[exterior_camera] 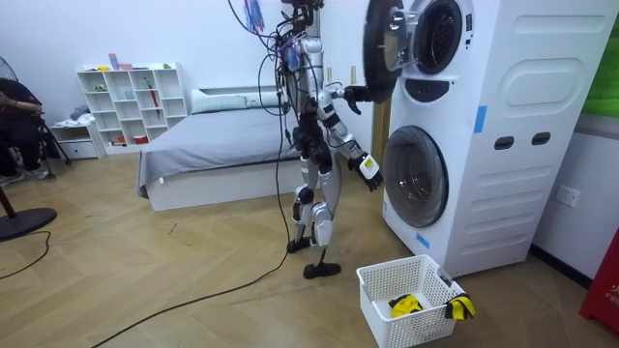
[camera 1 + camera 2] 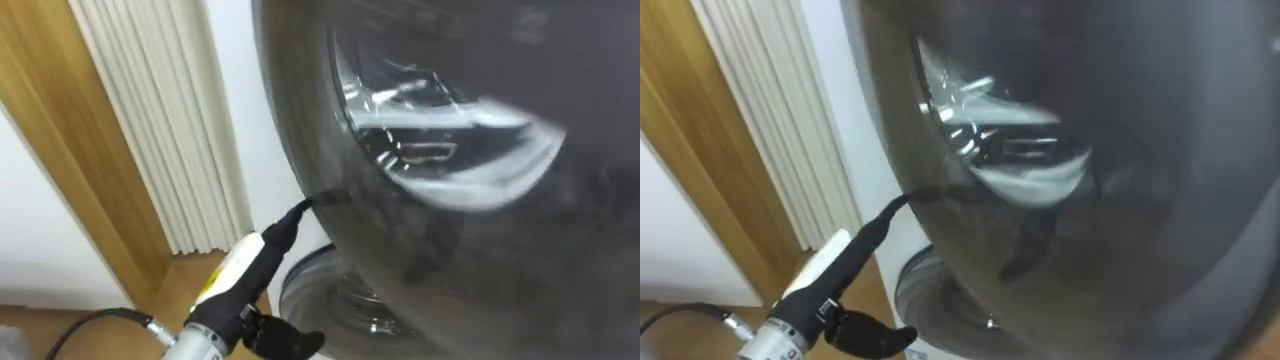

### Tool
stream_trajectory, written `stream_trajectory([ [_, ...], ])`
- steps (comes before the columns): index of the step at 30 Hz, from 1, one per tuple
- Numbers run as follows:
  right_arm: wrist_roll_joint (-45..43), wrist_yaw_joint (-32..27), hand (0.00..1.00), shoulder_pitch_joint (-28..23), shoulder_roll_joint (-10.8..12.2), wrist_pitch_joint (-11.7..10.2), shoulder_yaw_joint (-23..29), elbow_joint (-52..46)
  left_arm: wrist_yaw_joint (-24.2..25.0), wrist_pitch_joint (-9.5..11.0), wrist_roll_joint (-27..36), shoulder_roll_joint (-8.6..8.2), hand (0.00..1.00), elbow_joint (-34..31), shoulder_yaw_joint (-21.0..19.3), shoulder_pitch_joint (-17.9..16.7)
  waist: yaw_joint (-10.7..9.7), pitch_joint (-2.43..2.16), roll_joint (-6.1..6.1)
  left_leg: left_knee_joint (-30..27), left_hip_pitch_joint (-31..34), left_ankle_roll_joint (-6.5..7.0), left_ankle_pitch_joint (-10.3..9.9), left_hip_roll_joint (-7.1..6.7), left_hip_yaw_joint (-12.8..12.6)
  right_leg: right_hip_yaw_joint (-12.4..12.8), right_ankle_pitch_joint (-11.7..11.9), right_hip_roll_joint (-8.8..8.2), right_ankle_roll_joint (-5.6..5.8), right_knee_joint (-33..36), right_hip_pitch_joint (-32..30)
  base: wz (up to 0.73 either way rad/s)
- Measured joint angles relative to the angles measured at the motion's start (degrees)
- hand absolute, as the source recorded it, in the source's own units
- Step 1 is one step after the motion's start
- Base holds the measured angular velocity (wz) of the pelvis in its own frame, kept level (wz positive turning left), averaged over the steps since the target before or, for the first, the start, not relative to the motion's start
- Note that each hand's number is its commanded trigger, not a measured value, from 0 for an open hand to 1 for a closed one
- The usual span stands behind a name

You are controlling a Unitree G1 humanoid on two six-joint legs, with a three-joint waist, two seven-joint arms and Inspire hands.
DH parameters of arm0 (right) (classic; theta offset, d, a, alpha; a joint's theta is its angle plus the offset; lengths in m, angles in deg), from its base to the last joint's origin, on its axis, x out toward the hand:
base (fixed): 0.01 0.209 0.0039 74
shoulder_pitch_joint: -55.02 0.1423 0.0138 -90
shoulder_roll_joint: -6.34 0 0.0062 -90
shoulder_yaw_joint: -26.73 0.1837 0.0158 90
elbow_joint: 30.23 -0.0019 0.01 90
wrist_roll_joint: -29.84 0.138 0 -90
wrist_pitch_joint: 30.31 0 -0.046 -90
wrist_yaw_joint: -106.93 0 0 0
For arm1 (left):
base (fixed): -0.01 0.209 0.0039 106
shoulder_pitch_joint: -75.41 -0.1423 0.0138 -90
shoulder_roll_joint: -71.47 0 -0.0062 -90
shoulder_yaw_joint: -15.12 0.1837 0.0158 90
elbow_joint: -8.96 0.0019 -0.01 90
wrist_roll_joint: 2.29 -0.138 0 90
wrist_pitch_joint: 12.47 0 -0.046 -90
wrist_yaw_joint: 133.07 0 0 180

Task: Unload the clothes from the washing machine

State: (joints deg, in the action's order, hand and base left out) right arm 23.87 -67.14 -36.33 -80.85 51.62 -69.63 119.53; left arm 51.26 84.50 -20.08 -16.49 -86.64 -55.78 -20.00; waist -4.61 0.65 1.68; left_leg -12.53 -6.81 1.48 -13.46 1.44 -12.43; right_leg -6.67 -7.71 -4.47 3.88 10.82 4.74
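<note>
Against the straight, empty fingers (image 2: 283, 226) of the left hand (image 2: 238, 270) rests the edge of the dark round glass door (image 2: 470, 180), probably being pushed shut.

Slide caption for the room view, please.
Robot's left hand touches the open upper door; yellow clothes lie in the basket.

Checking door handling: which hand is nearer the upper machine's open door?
Left. The left hand touches the upper door at its edge; the right hand hangs lower, near the lower door.
</note>
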Motion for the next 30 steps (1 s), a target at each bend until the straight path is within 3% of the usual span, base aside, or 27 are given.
stream_trajectory([
  [6, 0.0, -1.7, 0.0, -0.1, 0.2, 0.0, -0.3, 0.0, 1.3, 0.0, 0.0, -0.91, 0.0, 0.0, 2.0, -0.2, -0.2, -0.2, 0.34, 0.9, -2.4, -0.43, -0.3, 0.66, -1.3, 0.2, 0.4, 0.86, -0.77, -0.1, 0.5, -0.25],
  [9, 0.4, -2.5, 0.0, -0.1, 0.9, 0.0, -0.3, 0.0, 1.4, 0.0, 0.1, -0.99, 0.0, 0.0, 3.3, -0.5, -1.4, -0.12, 0.18, 1.2, -3.5, -0.8, -0.5, 1.07, -1.9, 0.4, 0.3, 1.31, -1.11, -0.2, 1.1, -0.17],
  [14, 2.1, -3.4, 0.0, -0.4, 1.8, 0.4, -0.5, 0.3, 1.5, -0.6, 0.1, -1.94, 0.0, 0.0, 4.6, -0.9, -1.9, -0.19, 0.35, 2.9, -5.5, -1.36, -0.5, 1.66, -5.1, 3.7, 0.2, 2.52, -1.45, -0.2, 0.7, -0.33],
  [19, 2.3, -3.9, 0.0, -0.4, 2.2, 0.7, -0.9, 0.4, 1.9, -0.8, 0.1, -1.94, 0.0, 0.2, 5.0, -0.9, -3.1, 0.13, -0.24, 3.1, -6.0, -1.7, -0.7, 2.01, -7.1, 5.9, 0.2, 3.33, -1.62, -0.2, -0.1, -0.31],
  [22, 2.7, -4.5, 0.0, -0.4, 2.4, 0.7, -1.2, 0.4, 2.3, -1.0, 0.1, -2.09, 0.0, 1.6, 5.0, -0.9, -3.1, 0.16, -0.45, 3.1, -6.0, -1.86, -0.8, 2.19, -8.1, 8.1, 0.3, 3.94, -1.74, -0.2, -1.0, -0.35],
  [26, 4.6, -4.4, 0.0, -1.0, 3.3, 0.7, -1.5, 0.5, 2.5, -1.3, 0.1, -4.27, 0.0, 7.0, 5.3, 0.4, -4.5, 0.33, -1.01, 3.1, -5.9, -1.86, -0.8, 2.21, -8.1, 8.4, 0.3, 4.03, -1.76, -0.2, -1.4, -0.1],
  [30, 5.8, -3.3, 0.0, -1.0, 4.4, 0.7, -1.5, 0.6, 2.5, -2.0, -0.1, -5.15, 0.0, 11.0, 6.7, 2.3, -4.8, 0.23, -0.84, 3.1, -5.5, -1.86, -0.8, 2.21, -8.0, 9.5, 0.3, 4.29, -1.82, -0.1, -1.9, -0.16],
])
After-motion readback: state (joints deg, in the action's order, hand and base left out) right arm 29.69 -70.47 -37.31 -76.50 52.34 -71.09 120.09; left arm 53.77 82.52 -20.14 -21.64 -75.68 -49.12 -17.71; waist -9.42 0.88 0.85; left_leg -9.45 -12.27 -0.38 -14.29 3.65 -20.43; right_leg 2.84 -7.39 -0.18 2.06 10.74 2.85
